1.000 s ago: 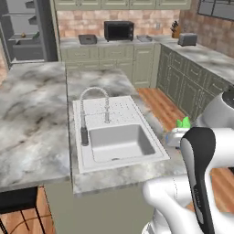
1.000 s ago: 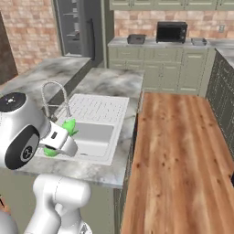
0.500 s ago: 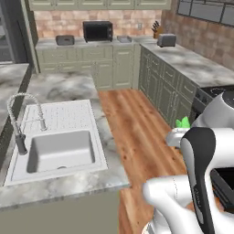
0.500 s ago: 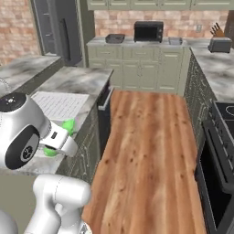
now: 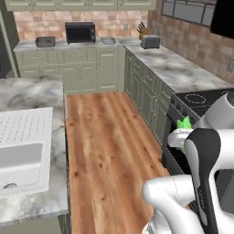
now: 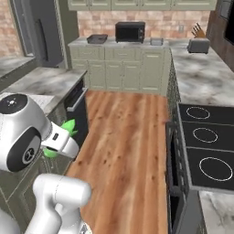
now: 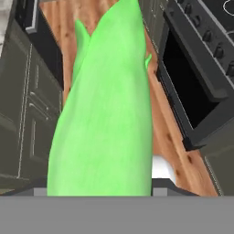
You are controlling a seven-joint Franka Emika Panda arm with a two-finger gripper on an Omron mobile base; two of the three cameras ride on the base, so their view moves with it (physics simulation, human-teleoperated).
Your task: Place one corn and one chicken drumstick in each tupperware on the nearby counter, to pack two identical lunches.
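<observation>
My gripper (image 6: pixel 58 140) is shut on a bright-green corn (image 7: pixel 107 114), held close to the arm's white body. In the hand view the cob runs up the middle and hides the finger tips. Its green leaf tips stick out beside the wrist (image 5: pixel 184 124) and next to the white elbow (image 6: pixel 68 127). Far off on the back counter (image 5: pixel 87 45), a small grey tupperware (image 5: pixel 108 40) lies right of the microwave (image 5: pixel 80 32). A darker shallow tray (image 5: pixel 45 41) lies left of it. The chicken drumstick is out of view.
A wooden floor aisle (image 5: pixel 105 137) leads to the back counter. The marbled island with white sink (image 5: pixel 20 151) stands on the left. On the right are the black stove top (image 6: pixel 205 137), its oven door (image 7: pixel 192 91), a toaster (image 5: pixel 150 41) and a knife block (image 5: pixel 143 31).
The whole picture has swung from the island sink to the aisle and stove, so the base has moved. The corn stays in the gripper the same way.
</observation>
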